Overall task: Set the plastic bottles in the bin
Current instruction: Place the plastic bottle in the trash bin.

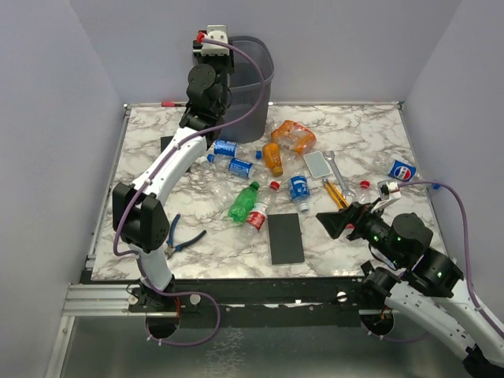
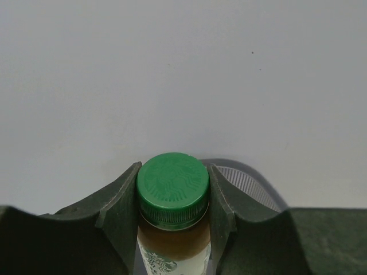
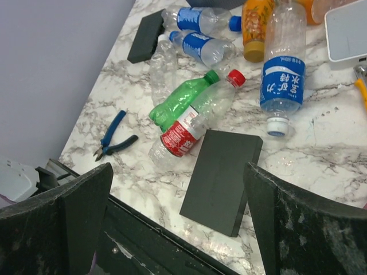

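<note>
My left gripper (image 1: 213,39) is raised high beside the dark mesh bin (image 1: 256,83) at the back, shut on a green-capped bottle of brown drink (image 2: 173,189). The bin's rim (image 2: 252,186) shows just behind the right finger. Several plastic bottles lie mid-table: a green one (image 1: 243,201) (image 3: 180,100), a red-labelled clear one (image 1: 258,214) (image 3: 192,123), blue-labelled ones (image 1: 299,187) (image 3: 281,74) (image 1: 226,147), an orange one (image 1: 272,157), and one far right (image 1: 402,169). My right gripper (image 1: 335,223) (image 3: 178,189) hovers open near the front edge, holding nothing.
A black slab (image 1: 285,238) (image 3: 221,180) lies left of the right gripper near the front edge. Blue-handled pliers (image 1: 183,239) (image 3: 114,137) sit front left. A white box (image 1: 318,164), a wrench (image 1: 337,169) and a yellow-handled tool (image 1: 337,195) lie right of centre.
</note>
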Robot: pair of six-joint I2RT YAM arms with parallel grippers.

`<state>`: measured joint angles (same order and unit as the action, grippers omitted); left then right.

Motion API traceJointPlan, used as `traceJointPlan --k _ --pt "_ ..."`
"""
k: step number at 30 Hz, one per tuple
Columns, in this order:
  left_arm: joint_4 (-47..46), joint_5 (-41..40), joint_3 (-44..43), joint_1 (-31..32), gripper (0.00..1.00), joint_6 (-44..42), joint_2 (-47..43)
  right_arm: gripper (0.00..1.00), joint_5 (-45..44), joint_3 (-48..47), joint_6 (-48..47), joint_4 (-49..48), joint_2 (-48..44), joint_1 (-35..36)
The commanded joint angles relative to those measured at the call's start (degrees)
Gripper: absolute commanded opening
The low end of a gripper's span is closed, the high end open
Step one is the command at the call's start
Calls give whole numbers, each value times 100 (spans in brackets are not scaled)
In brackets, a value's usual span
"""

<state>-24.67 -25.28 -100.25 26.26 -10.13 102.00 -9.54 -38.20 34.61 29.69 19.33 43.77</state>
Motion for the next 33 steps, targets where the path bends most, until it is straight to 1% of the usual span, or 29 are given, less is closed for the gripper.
traceJointPlan --k 1,3,7,9,11,13,15,19,22,24,25,29,33 --pt "-1024 -221 58 -134 0 -167 243 98 154 207 185 -2 -84 -2" --pt "-1329 -235 247 -204 0 99 205 98 137 245 219 18 -113 0" --pt "-1730 28 546 -209 0 425 -61 98 69 317 248 11 -230 -1" --pt "-1805 50 444 -209 0 354 -93 98 42 330 280 23 -275 -1" --pt "-1779 -159 245 -213 0 137 42 98 47 352 310 35 -278 -2" --pt "-1461 -436 31 -220 0 -15 235 98 57 372 346 60 -268 0" --pt "-944 -722 -44 -235 0 87 405 98 41 390 382 72 -262 -3" --pt "-373 -1067 367 -235 0 575 498 98 -28 293 389 156 -235 -2" --pt "-17 -1093 564 -229 1 879 533 98 -126 120 340 304 -220 0" --pt "19 -1044 722 -235 10 989 488 98 -195 15 296 430 -224 0" --pt "15 -1010 769 -235 18 989 460 98 -242 -41 285 517 -227 -7" --pt "23 -762 763 -231 47 995 343 98 -380 -156 283 680 -333 -1" --pt "256 -414 407 -222 73 994 170 99 -484 -218 291 741 -395 0"
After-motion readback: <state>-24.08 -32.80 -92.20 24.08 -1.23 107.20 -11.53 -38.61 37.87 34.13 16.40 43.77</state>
